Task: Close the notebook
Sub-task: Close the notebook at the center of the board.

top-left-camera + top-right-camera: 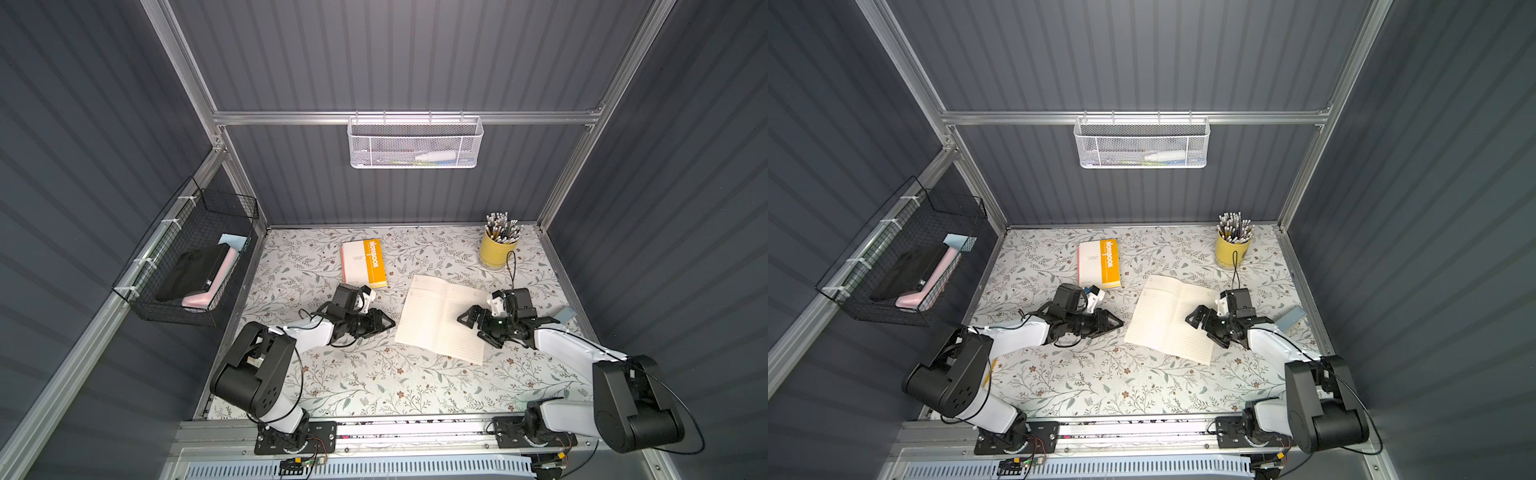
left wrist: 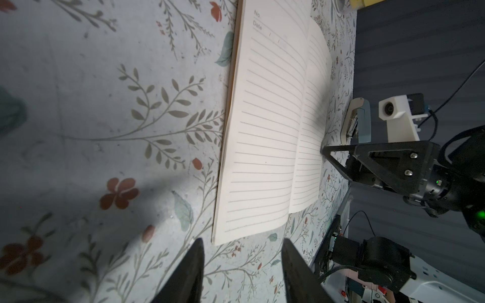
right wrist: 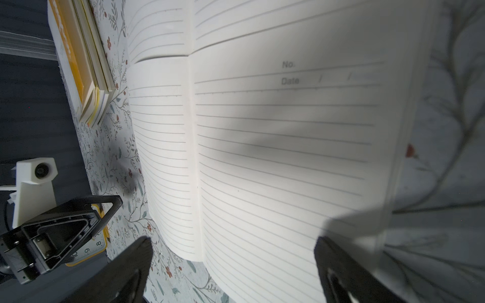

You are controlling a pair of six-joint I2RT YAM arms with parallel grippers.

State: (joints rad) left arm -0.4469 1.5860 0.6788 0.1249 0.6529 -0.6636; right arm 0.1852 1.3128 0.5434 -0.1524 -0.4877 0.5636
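Observation:
The notebook (image 1: 436, 320) lies open on the floral table, lined pages up, right of centre in both top views. My left gripper (image 1: 390, 325) points at its left edge from a short way off. In the left wrist view that gripper (image 2: 241, 251) is open with only tablecloth between its fingers, and the notebook's (image 2: 265, 131) near corner lies just beyond the tips. My right gripper (image 1: 469, 324) hovers over the right-hand page. In the right wrist view it (image 3: 233, 244) is open wide, and the notebook (image 3: 275, 147) fills the space ahead of it.
A closed stack of orange-and-white notebooks (image 1: 364, 264) lies behind the left gripper. A yellow cup of pencils (image 1: 498, 248) stands at the back right. A blue-grey stapler (image 1: 565, 314) sits by the right wall. A black wire basket (image 1: 191, 266) hangs on the left wall, a white mesh one (image 1: 415, 143) on the back wall.

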